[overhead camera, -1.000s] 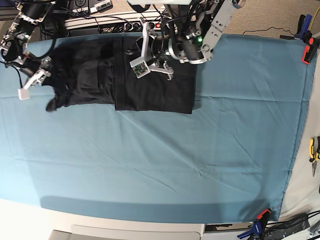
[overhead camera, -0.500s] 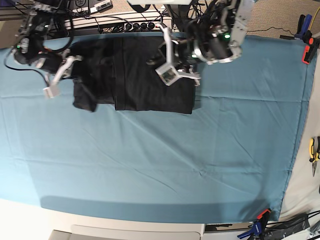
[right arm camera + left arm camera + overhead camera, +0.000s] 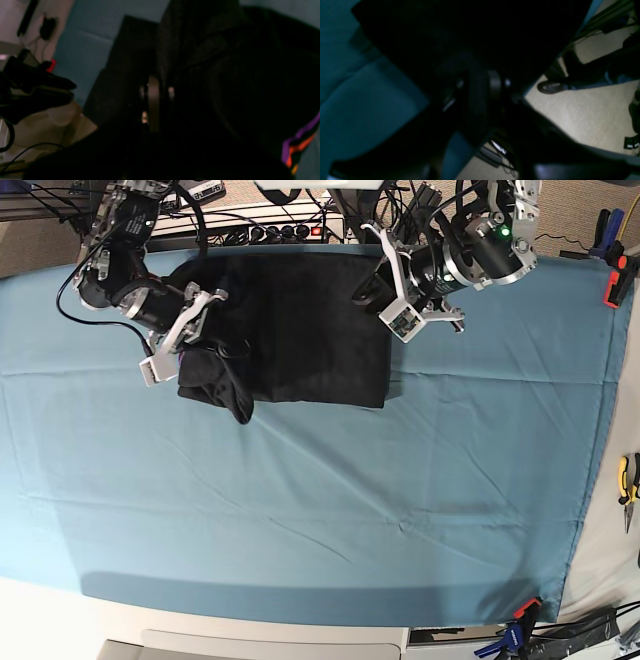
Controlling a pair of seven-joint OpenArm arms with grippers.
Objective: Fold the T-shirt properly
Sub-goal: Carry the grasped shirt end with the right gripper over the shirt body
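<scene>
The T-shirt (image 3: 300,330) lay as a dark block at the far edge of the teal cloth (image 3: 330,510), with the right gripper (image 3: 205,330) clamped on its loose end and carrying that flap over the folded body. The left gripper (image 3: 385,290) sat at the opposite edge; whether it was pinching fabric I could not tell. To my eye the flap wanted laying flat and square to the block's edges before release, or it would bunch.
</scene>
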